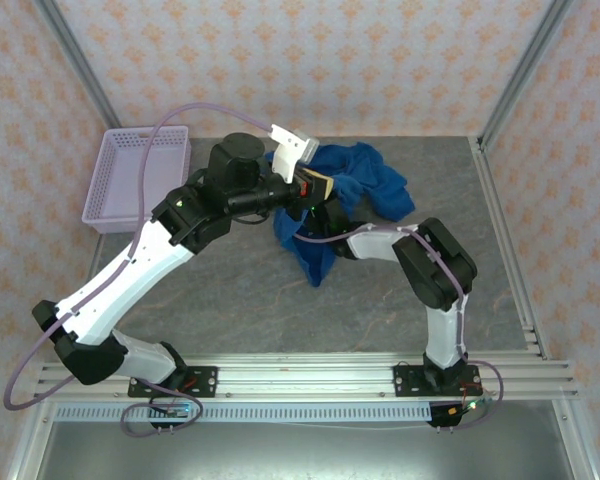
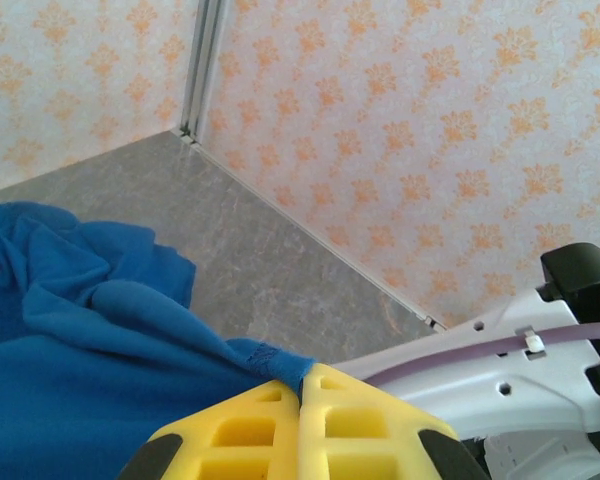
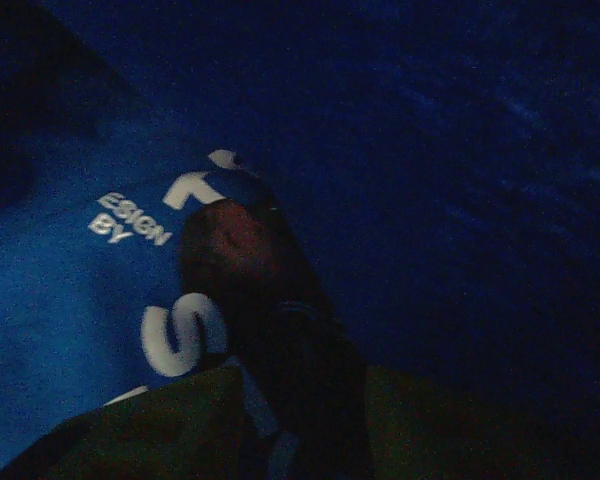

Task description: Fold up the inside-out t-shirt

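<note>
Mid-table, left jaws pinch soft crumpled blue t-shirt (image 1: 380,185); right jaws, seemingly buried, unclear.

Over at the far left corner of the table (image 1: 280,310) there's a lavender mesh basket (image 1: 130,185), sitting close to the left wall and turned slightly off square. The table itself is grey and mottled, like stone. Pale wallpaper (image 1: 310,60) with orange motifs closes in on three sides, with silver metal posts (image 1: 75,55) slanting up at the back corners. A slotted metal rail (image 1: 310,370) runs along the near edge.
</note>
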Action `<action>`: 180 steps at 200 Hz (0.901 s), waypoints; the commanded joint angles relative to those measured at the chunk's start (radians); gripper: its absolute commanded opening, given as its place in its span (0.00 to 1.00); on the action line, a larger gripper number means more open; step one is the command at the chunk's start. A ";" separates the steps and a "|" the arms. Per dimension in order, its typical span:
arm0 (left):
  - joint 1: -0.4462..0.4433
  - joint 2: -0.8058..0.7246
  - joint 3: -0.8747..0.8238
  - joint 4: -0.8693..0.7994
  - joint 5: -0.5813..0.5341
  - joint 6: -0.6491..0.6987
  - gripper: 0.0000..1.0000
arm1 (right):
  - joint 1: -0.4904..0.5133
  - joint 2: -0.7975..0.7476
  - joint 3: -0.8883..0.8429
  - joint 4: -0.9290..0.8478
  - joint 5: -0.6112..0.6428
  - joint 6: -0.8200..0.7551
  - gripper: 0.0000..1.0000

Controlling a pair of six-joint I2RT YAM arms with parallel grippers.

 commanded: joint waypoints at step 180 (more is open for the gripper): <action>-0.007 -0.193 -0.039 0.100 0.062 0.042 0.00 | -0.092 0.234 0.455 -0.454 0.096 -0.188 0.82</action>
